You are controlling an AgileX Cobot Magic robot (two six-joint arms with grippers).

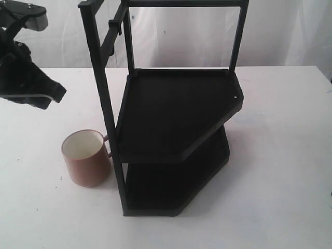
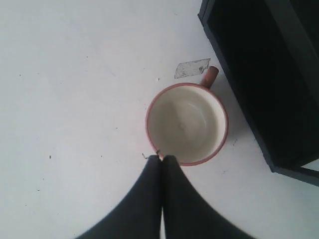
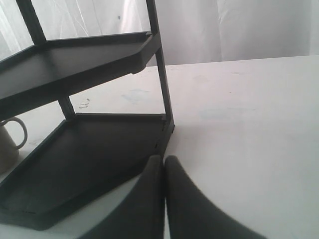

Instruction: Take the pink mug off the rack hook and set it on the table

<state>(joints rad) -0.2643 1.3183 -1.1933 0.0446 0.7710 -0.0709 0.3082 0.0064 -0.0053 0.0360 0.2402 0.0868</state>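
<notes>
The left gripper (image 2: 162, 160), jaws pressed together and holding nothing, hangs at the upper left of the exterior view. Below it, at lower left, the pink mug (image 1: 85, 158) stands upright on the table (image 1: 280, 155), just beside the rack (image 1: 176, 114) and well under the rack hook (image 1: 115, 26). The right gripper (image 3: 163, 162) is likewise closed and empty.

Left arm (image 1: 26, 78) raised, left jaws pressed together, empty, right jaws pressed together, empty
</notes>
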